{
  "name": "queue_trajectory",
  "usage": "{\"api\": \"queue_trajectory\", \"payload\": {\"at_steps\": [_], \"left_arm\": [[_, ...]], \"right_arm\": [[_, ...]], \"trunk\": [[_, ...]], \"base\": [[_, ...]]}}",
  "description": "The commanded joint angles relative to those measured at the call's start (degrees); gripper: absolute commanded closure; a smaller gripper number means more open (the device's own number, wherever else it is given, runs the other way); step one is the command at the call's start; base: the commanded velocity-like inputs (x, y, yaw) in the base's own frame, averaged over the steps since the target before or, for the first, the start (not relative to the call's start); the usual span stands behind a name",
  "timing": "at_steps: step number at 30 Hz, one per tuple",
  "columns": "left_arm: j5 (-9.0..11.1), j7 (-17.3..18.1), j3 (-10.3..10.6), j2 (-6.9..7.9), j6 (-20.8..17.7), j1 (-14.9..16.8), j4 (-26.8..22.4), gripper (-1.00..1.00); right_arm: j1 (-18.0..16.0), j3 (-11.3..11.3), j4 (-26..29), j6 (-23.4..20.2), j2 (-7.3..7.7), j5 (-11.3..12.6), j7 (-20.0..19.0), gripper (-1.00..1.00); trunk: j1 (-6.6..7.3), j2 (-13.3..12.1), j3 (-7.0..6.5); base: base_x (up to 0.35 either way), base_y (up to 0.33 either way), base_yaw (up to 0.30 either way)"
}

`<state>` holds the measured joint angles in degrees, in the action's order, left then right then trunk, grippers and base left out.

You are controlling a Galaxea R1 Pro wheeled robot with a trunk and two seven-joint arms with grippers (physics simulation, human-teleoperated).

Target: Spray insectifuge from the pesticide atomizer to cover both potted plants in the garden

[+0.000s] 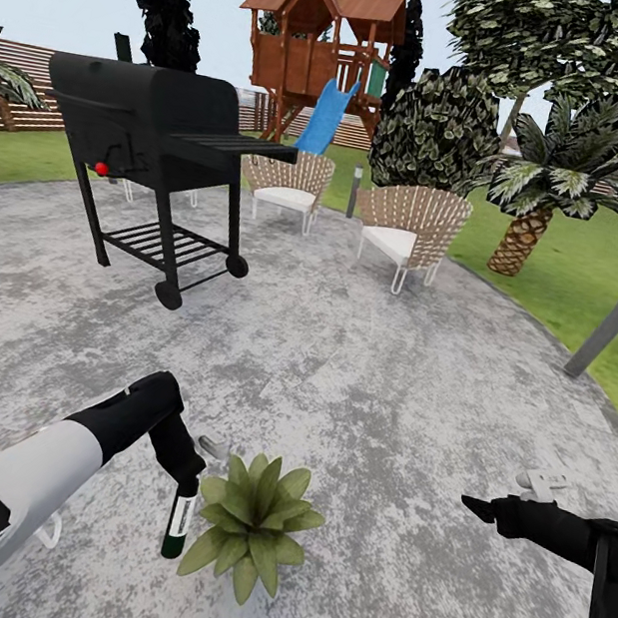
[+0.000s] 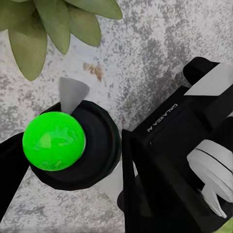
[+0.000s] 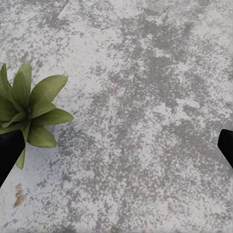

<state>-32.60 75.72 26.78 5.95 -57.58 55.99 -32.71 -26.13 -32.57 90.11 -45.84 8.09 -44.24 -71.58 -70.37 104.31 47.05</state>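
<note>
My left gripper [image 1: 180,474] is shut on the pesticide atomizer [image 1: 178,524], a slender dark green bottle with a white label that hangs downward just left of a potted plant [image 1: 255,518]. In the left wrist view the atomizer [image 2: 53,141] appears end-on as a bright green round tip in a black collar, with the plant's leaves [image 2: 53,24] close beyond it. My right gripper [image 1: 477,506] hovers open to the right of the plant, nothing between its fingers. The right wrist view has its black fingertips [image 3: 9,150] wide apart over grey paving, and the plant [image 3: 29,104] off to one side.
On the round grey paving [image 1: 357,378] stand a black grill [image 1: 160,121] at back left and two wicker chairs [image 1: 410,225] behind. A bollard lamp [image 1: 617,318] marks the right edge by the lawn. A palm [image 1: 536,197] and a round bush [image 1: 437,129] stand beyond.
</note>
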Motion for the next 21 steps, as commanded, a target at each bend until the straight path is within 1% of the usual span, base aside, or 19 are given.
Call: {"api": "queue_trajectory", "payload": {"at_steps": [1,4,5,8,9,10,14,21], "left_arm": [[-0.48,0.57,0.21,0.05,-0.50,0.03,-0.11,1.00],[-0.46,0.57,0.89,0.08,-0.51,0.01,-0.09,1.00],[-0.46,0.57,1.75,0.08,-0.49,-0.06,-0.09,1.00],[-0.45,0.57,3.40,0.00,-0.47,-0.77,-0.08,1.00],[-0.45,0.57,3.40,0.00,-0.47,-0.77,-0.08,1.00],[-0.45,0.57,4.01,-0.03,-0.46,-1.07,-0.08,1.00],[-0.45,0.57,6.57,-0.09,-0.44,-2.59,-0.08,1.00],[-0.45,0.57,7.78,0.07,-0.43,-3.77,-0.08,1.00]], "right_arm": [[-0.07,-0.04,0.07,-0.39,0.00,-0.50,-0.58,-1.00],[-0.07,-0.02,0.05,-0.39,0.00,-0.50,-0.58,-1.00],[-0.07,0.00,0.06,-0.39,0.00,-0.50,-0.58,-1.00],[-0.07,0.01,0.06,-0.39,0.00,-0.50,-0.58,-1.00],[-0.07,0.01,0.06,-0.39,0.00,-0.50,-0.58,-1.00],[-0.07,0.02,0.07,-0.39,0.01,-0.50,-0.58,-1.00],[-0.07,-0.02,0.07,-0.39,0.06,-0.50,-0.58,-1.00],[-0.07,-0.04,0.07,-0.28,0.08,-0.50,-0.58,-1.00]], "trunk": [[0.01,0.03,0.06],[0.01,0.03,0.06],[0.01,0.03,0.06],[0.01,0.03,0.06],[0.01,0.03,0.06],[0.01,0.03,0.06],[0.01,0.03,0.06],[0.01,0.03,0.06]], "base": [[0.000,0.000,0.000],[0.006,0.000,0.000],[0.036,0.000,0.000],[0.051,0.000,-0.021],[0.057,0.000,-0.039],[0.062,0.000,-0.062],[0.069,0.000,-0.127],[0.100,0.036,-0.177]]}}
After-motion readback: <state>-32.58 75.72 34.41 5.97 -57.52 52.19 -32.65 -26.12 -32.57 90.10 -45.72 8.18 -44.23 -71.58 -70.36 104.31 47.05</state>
